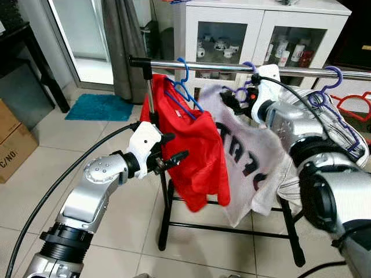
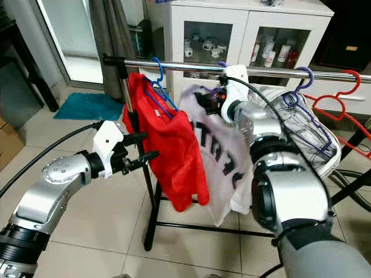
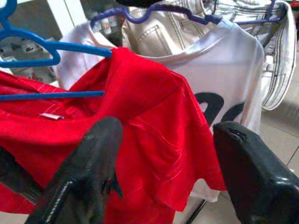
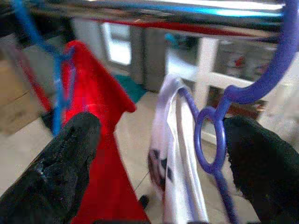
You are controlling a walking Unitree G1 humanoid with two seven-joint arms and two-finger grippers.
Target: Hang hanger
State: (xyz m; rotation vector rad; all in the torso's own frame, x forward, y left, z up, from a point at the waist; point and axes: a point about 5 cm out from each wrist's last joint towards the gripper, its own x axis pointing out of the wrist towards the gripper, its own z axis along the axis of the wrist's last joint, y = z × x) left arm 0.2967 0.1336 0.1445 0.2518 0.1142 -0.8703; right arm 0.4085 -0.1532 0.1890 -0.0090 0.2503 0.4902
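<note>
You are facing a black-framed clothes rack with a shiny metal rail (image 1: 208, 66) running across the scene. Three garments hang on it. Nearest your left is a red T-shirt (image 1: 194, 153) on a thin blue plastic hanger (image 1: 184, 87). Beside it is a white T-shirt with dark lettering (image 1: 249, 156) on a purple plastic hanger (image 4: 219, 135), its hook over the rail. Further to your right hangs a white stitched garment (image 1: 342, 136) on a second purple hanger (image 1: 327, 81), and past that a bare red hanger (image 1: 353, 104).

Your right gripper (image 4: 161, 154) is raised just under the rail at the neck of the purple hanger carrying the white T-shirt. Its two black fingers (image 4: 65, 163) stand apart, one on either side of the hanger's neck loop, and do not press on it.

Your left gripper (image 3: 163, 172) is lower, held out just in front of the red T-shirt's hem and sleeve. Its fingers (image 3: 84, 168) are spread apart with nothing between them.

Behind the rack stands a white glass-door cabinet (image 1: 232, 29), and a teal floor mat (image 1: 98, 107) lies on the tiles.
</note>
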